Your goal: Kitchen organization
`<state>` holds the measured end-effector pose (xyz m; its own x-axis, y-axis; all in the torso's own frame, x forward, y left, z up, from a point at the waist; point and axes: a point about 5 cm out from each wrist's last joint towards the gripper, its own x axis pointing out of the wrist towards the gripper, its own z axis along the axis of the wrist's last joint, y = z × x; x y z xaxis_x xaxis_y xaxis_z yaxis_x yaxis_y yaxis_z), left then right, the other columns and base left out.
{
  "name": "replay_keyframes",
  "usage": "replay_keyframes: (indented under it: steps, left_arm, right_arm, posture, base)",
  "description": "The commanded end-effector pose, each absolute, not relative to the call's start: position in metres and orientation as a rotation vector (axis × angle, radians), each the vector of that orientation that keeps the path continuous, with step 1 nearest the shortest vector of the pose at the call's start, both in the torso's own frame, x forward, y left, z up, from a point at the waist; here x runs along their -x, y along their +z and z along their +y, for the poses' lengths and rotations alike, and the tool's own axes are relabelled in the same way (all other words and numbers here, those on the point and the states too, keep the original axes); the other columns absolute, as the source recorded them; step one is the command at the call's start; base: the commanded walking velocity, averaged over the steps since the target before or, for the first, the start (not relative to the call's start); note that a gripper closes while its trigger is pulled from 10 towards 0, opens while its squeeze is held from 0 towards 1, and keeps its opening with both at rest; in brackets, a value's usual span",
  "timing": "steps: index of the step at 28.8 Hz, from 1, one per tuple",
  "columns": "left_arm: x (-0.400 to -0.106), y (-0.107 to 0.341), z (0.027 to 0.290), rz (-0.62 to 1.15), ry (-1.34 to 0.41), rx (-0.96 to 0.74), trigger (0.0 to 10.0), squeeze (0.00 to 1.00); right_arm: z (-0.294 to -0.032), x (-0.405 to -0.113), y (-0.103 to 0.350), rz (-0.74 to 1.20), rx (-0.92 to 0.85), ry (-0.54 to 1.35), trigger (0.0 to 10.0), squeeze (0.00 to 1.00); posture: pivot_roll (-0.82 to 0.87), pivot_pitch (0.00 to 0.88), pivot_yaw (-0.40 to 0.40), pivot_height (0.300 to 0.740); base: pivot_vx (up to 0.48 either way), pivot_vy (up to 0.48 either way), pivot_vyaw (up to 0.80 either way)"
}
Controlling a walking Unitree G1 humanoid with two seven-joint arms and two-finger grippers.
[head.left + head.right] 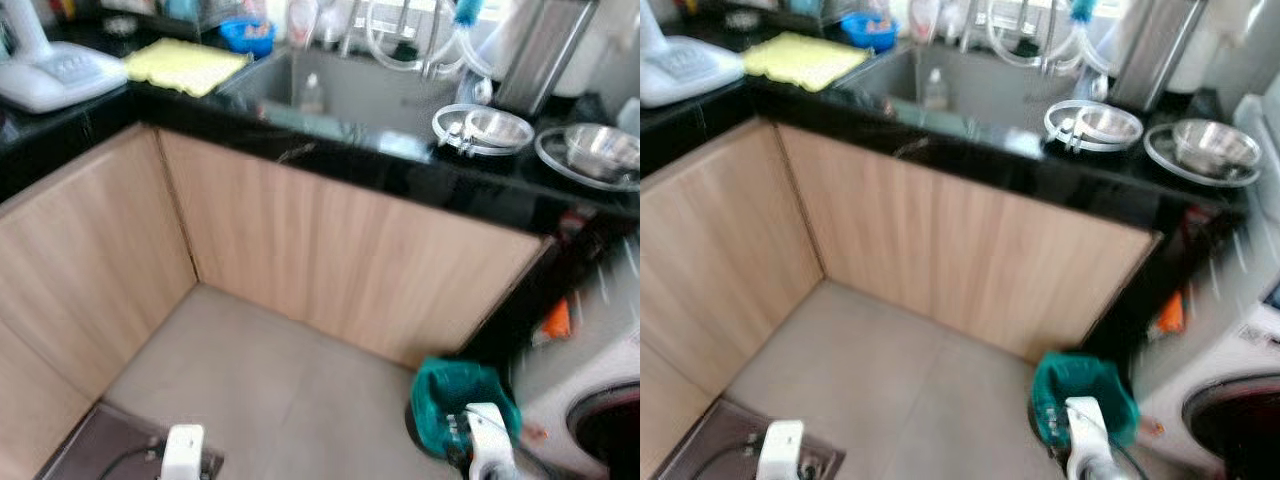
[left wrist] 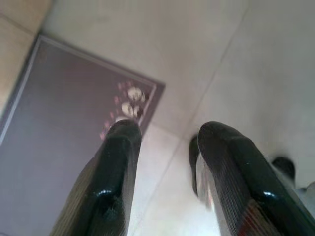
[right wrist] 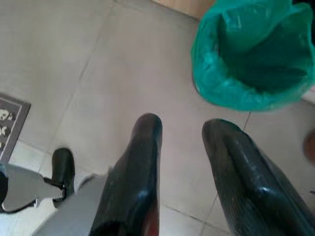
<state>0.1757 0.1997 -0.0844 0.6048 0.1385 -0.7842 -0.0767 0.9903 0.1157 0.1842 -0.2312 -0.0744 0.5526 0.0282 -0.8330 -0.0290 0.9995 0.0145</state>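
Note:
A black L-shaped counter runs across the back, with a sink sunk in its middle. To the sink's right lie two steel plates, each holding a steel bowl. A yellow cloth lies on the counter to the sink's left, with a white appliance further left. Both arms hang well above the floor. My left gripper is open over the tiles and a grey mat. My right gripper is open with nothing between its fingers, near a bin with a green liner.
Light wood cabinet fronts close the corner below the counter. The green-lined bin stands on the tiled floor at the right, beside a white washing machine. A grey mat lies at the lower left. The eye views are blurred.

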Motion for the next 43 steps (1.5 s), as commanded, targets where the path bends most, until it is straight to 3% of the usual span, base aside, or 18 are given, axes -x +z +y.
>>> replay_keyframes:
  steps: [1,12,24,32,43]
  left_arm:
    - [-0.1763,-0.0852,0.1933,0.917,0.111,-0.064,10.0,0.00]
    - [-0.1760,-0.0852,0.1939,0.919,0.086,-0.081,10.0,0.00]
    - [-0.1755,-0.0852,0.1945,0.918,0.067,-0.095,10.0,0.00]
    - [-0.1766,-0.0849,0.1937,0.918,0.047,-0.099,10.0,0.00]
    - [-0.1772,-0.0847,0.1931,0.917,0.056,-0.074,10.0,0.00]
  right_arm:
    - [-0.2388,-0.1784,-0.0752,0.994,0.002,0.011,10.0,0.00]
    - [-0.2376,-0.1764,-0.0768,1.015,0.014,0.016,10.0,0.00]
    - [-0.2357,-0.1758,-0.0773,1.010,0.005,0.022,10.0,0.00]
    - [-0.2354,-0.1768,-0.0768,0.994,-0.009,0.016,10.0,0.00]
    - [-0.2360,-0.1780,-0.0761,0.992,-0.013,0.012,10.0,0.00]
  posture:
    - [-0.05,0.006,-0.048,0.706]
    - [-0.04,0.000,-0.042,0.706]
    - [-0.04,0.000,-0.037,0.706]
    - [-0.04,0.000,-0.038,0.706]
    - [-0.04,0.000,-0.044,0.706]
  base:
    - [0.375,0.000,0.00]
    - [0.377,0.000,0.00]
    - [0.377,0.000,-0.70]
    - [0.367,0.000,0.00]
    - [0.000,0.000,0.00]
